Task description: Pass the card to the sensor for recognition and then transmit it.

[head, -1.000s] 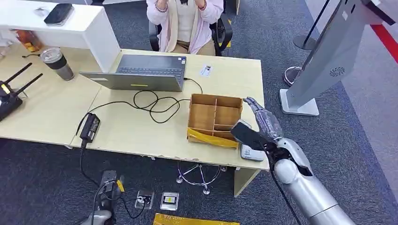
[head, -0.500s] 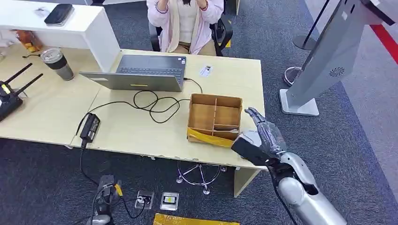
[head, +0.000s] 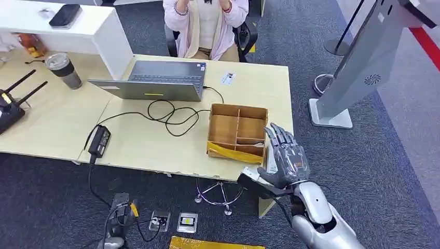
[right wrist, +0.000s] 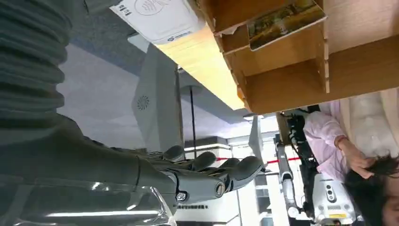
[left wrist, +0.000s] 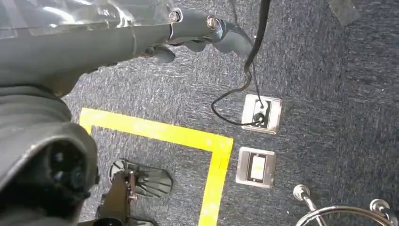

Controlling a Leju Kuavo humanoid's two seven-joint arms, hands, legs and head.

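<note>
Hovering at the near right corner of the tabletop (head: 155,150), right hand (head: 286,158) raised with palm outward and fingers (head: 280,136) spread wide, holding nothing that can be seen. Seen from the right wrist, same fingers (right wrist: 221,170) stretched out straight, side by side, with no contact with any object.

Lying in the wooden box (head: 237,131), card (right wrist: 284,21) with a yellowish picture face, tilted in the compartment nearest the sensor (right wrist: 160,19). Resting flat on the tabletop just beside the box, on its right, white sensor with a contactless mark on top, partly hidden behind the right hand in the head view. Not touching card or sensor, right hand near both, a little in front of the box.

Hanging low over the dark carpeted floor (left wrist: 329,70), left hand (left wrist: 188,28) with fingers loosely extended and nothing in them. Below it, a yellow tape line (left wrist: 155,134), two metal floor sockets (left wrist: 259,141) and a black cable (left wrist: 244,80) running into one of them.

Further back on the tabletop, an open grey laptop (head: 155,80) with a looping black cord (head: 166,116) and a power brick (head: 99,140). Sitting behind the tabletop, a person (head: 205,21) in a pale pink top, both hands raised. Standing off to the right on the floor, a grey slanted kiosk (head: 358,67).
</note>
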